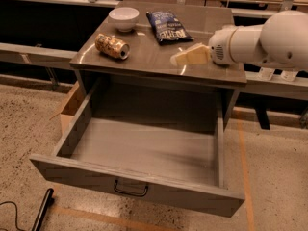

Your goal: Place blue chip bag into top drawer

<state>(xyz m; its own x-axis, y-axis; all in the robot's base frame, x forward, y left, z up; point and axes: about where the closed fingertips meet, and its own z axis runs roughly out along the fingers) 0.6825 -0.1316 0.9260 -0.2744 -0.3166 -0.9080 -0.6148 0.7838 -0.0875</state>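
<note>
The blue chip bag (167,26) lies flat on the grey cabinet top (144,61), at the back near the middle. The top drawer (192,196) is pulled fully open below, with nothing inside it, and has a dark pull handle (131,188) on its front panel. My gripper (188,57) reaches in from the right on the white arm (260,40). It hovers over the front right of the cabinet top, in front of the bag and a little to its right, apart from it and holding nothing.
A gold-patterned can (112,46) lies on its side at the left of the cabinet top. A white bowl (124,18) stands at the back left. A cardboard box (71,107) sits left of the drawer. A dark rod (42,210) lies on the floor at the front left.
</note>
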